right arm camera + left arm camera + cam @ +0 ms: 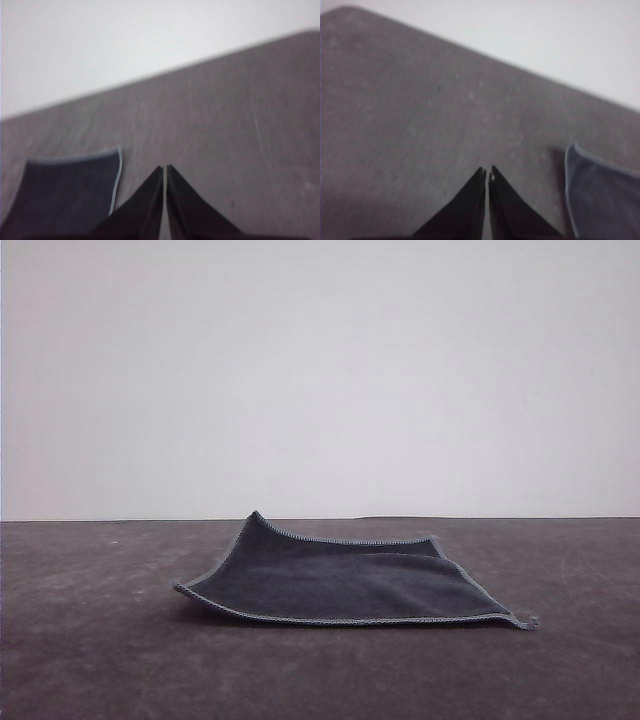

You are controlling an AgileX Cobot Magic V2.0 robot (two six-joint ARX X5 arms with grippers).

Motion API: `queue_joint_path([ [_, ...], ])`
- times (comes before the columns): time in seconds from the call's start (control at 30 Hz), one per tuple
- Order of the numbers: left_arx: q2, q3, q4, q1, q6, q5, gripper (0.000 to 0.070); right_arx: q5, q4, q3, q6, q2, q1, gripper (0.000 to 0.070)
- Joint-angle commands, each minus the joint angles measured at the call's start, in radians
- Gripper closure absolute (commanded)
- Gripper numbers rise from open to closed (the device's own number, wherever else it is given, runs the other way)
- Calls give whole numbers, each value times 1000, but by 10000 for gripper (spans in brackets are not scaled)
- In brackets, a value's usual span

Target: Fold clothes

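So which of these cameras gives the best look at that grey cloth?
The front view: the whole cloth lies spread on the table, dark grey face up, stitched edging traceable all round, far-left corner raised. The left wrist view catches one blurred part of it, and so does the right wrist view, each beside closed fingertips.

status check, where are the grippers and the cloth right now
Left gripper shut, over bare table beside the cloth. Right gripper shut, also off the cloth. Cloth spread grey side up, corners slightly lifted, unfolded. Nothing in the way.
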Motion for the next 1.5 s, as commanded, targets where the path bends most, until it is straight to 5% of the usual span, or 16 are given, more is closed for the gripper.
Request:
queue_joint_path([
  [0.0,46,42,-47,1,60,19,697,-15,-40,33,-54,48,0,692],
  [0.33,321,131,-230,-4,167,224,698,-188,-95,70,-168,320,2,692],
  [0.47,392,134,-202,-57,168,287,698,-198,-60,70,-193,381,39,692],
  [0.9,487,143,-34,-260,274,289,697,-197,18,70,-293,425,224,690],
  [0.97,487,143,-23,-261,274,289,644,-197,18,70,-302,425,225,656],
  [1.07,479,143,-9,-261,271,289,270,-180,21,70,-303,425,225,379],
  [1.13,472,143,-10,-261,266,289,173,-181,23,70,-302,423,225,313],
  [1.37,448,143,-13,-261,239,288,196,-182,24,70,-300,423,225,311],
  [1.47,451,144,-1,-261,142,289,350,-178,39,70,-237,426,225,312],
])
